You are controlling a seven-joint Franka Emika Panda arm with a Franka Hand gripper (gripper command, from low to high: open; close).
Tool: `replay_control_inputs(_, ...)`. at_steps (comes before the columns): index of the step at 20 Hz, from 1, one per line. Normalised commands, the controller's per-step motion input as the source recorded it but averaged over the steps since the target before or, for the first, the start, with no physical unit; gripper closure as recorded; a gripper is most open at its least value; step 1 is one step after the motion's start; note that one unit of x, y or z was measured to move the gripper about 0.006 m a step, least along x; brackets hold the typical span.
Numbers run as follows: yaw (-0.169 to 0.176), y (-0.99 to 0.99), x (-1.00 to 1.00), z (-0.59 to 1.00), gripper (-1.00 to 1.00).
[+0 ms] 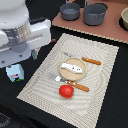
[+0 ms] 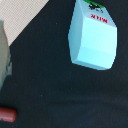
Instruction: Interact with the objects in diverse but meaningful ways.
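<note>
A small light blue milk carton [image 1: 15,73] with green and red print lies on the black table, off the mat at the exterior view's left. It fills much of the wrist view [image 2: 92,36]. My gripper [image 1: 19,59] hangs just above it, its fingers partly hidden by the arm. A red tomato [image 1: 65,91] sits on the mat's near part. A white oblong piece [image 1: 72,68] lies on a round wooden plate [image 1: 75,62]. The end of a dark red-brown stick [image 2: 6,114] shows in the wrist view.
A woven beige mat [image 1: 100,85] covers the middle of the black table. A wooden-handled knife [image 1: 91,61] and fork [image 1: 77,86] flank the plate. Two grey pots [image 1: 95,14] stand on a brown board at the back.
</note>
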Motion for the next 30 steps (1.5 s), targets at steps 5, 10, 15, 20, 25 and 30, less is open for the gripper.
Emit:
replay_control_inputs(5, -0.027, 0.0, -0.62, -0.39, -1.0)
replay_control_inputs(10, -0.019, 0.0, -0.68, -0.41, -1.0)
replay_control_inputs(15, -0.022, 0.01, -0.7, -0.38, -1.0)
replay_control_inputs(20, -0.023, 0.03, -0.72, -0.34, -1.0)
replay_control_inputs(25, -0.027, 0.07, -0.43, -0.17, -1.0)
replay_control_inputs(30, -0.021, 0.16, 0.0, 0.0, -1.0)
